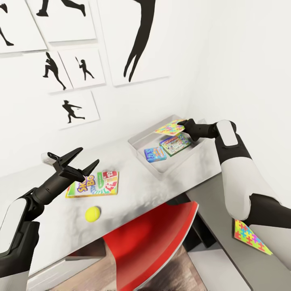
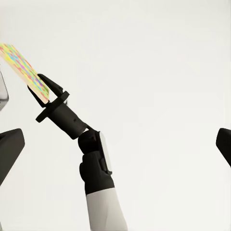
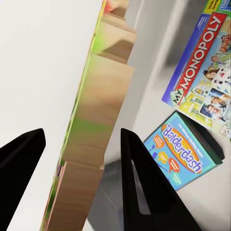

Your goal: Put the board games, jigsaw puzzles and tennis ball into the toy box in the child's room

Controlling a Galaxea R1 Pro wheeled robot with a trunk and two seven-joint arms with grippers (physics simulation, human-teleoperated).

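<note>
My right gripper (image 1: 183, 124) is shut on a square multicoloured jigsaw puzzle (image 1: 169, 127), held tilted over the far end of the grey toy box (image 1: 178, 163) on the white table (image 1: 133, 190). In the right wrist view the puzzle (image 3: 91, 120) stands edge-on between the fingers, above the Balderdash board game (image 3: 185, 156) and a Monopoly box (image 3: 204, 72) lying in the box. My left gripper (image 1: 89, 157) hangs open just above the Skip-Bo board game (image 1: 93, 184). The tennis ball (image 1: 92, 213) lies near the table's front edge.
A second jigsaw puzzle (image 1: 251, 238) lies on the lower grey cabinet (image 1: 226, 258) at the right, beside my right arm. A red chair (image 1: 157, 238) sits tucked under the table's front. Silhouette posters hang on the wall behind.
</note>
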